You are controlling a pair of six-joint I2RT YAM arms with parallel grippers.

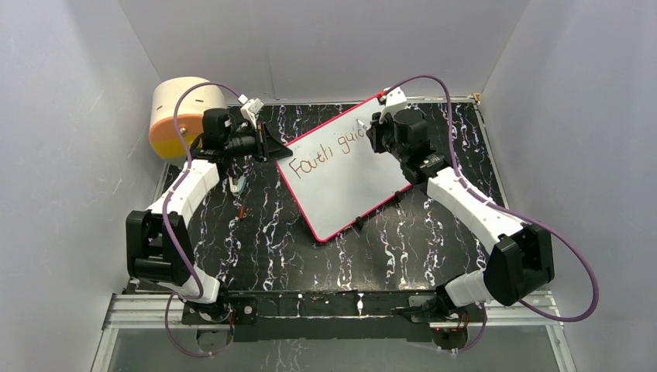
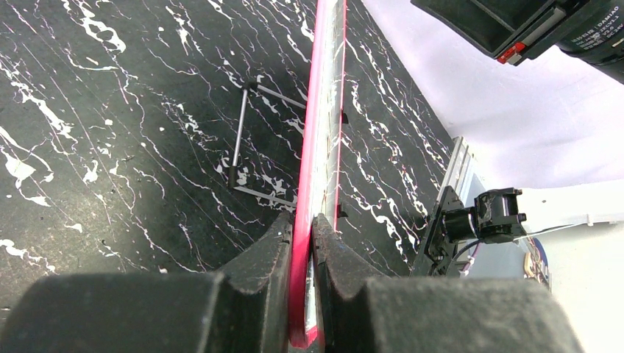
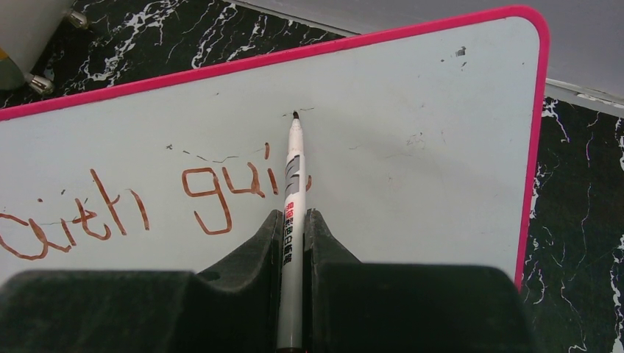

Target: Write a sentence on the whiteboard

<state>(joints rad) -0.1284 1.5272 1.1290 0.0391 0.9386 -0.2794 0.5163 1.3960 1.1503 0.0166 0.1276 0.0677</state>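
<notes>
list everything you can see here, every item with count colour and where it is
flat rectangular whiteboard: one, white with a pink-red frame, angled across the table's middle
handwritten marker words: one unfinished line, brownish-red, roughly "Faith gui", on the whiteboard
slim plastic marker pen: one, white with a dark tip, tip at the board
round drum: one, tan and orange, far left corner
thin metal wire stand: one, grey, attached beside the board's frame
small loose pieces: two, one pale, one brown, by the left arm, too small to identify
marbled table: one, black with white veins
left hand: one, black, shut on the whiteboard's edge
right hand: one, black, shut on the marker
</notes>
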